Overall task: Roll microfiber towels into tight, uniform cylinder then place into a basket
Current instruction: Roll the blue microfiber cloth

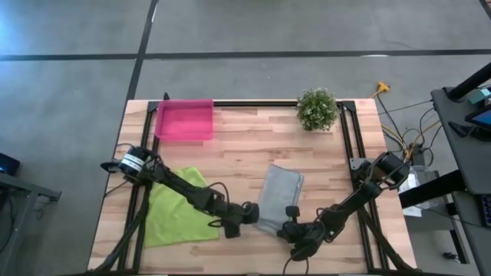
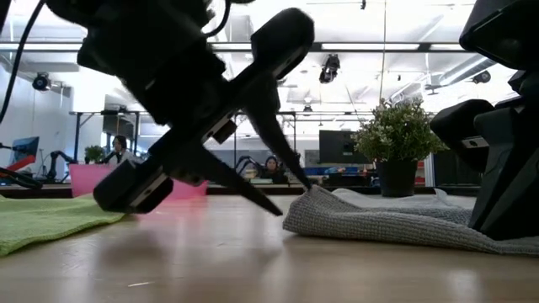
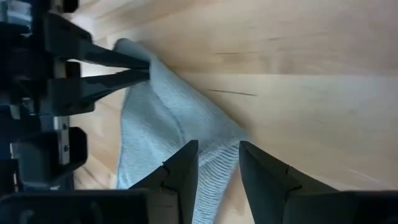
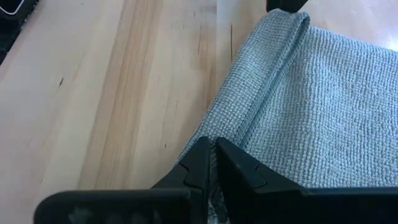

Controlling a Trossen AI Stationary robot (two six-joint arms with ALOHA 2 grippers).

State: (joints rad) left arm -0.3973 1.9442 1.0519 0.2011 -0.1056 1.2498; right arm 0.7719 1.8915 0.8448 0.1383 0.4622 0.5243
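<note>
Grey towel (image 1: 281, 193) lies folded into a narrow strip near the front middle of the desk (image 1: 245, 149), and both arms meet at its near end, which looks like the set-up for starting a roll from that edge. Left hand (image 3: 218, 163) sits at the towel's near-left corner with its fingers parted and the corner of the cloth between them, not yet clamped as far as the left wrist view shows. Right hand (image 4: 214, 163) has its fingers drawn nearly together at the folded hem at the near-right corner; whether cloth is truly pinched between them is hard to tell, since the tips hide the contact. Holding both corners of one end would let the arms turn the edge over evenly, which suits a tight, uniform cylinder. Green towel (image 1: 178, 207) lies spread flat on the left side under the left arm, waiting its turn. Pink basket (image 1: 184, 119) stands at the far left of the desk, well apart from both cloths, with nothing in it. Small potted plant (image 1: 317, 109) stands at the far right. Counted: two towels, one basket, one plant, two arms.
</note>
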